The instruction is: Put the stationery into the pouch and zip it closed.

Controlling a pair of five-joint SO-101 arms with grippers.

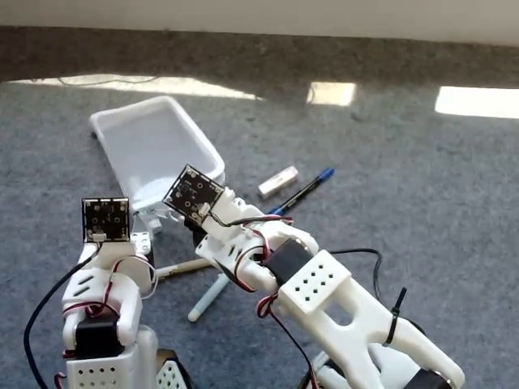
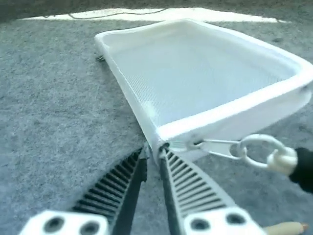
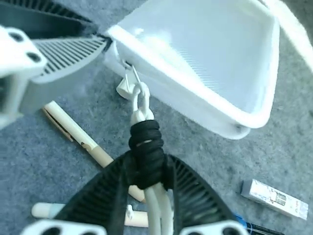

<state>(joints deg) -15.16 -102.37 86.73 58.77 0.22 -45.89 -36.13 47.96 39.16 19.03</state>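
Firmly, ribbed right tool (image 3: 147,169) pinches knotted black cord (image 3: 145,144) of mesh pouch (image 3: 205,63).

We see white printed shells on both arms. The right arm (image 1: 340,304) has a grid of round holes and a black cable tie (image 1: 396,318); the left arm (image 1: 109,284) shows black servos and red, white and black cables. The left gripper (image 2: 154,152) and right gripper (image 3: 146,162) have black ribbed fingers (image 2: 122,181) on white bases with dark screw holes.
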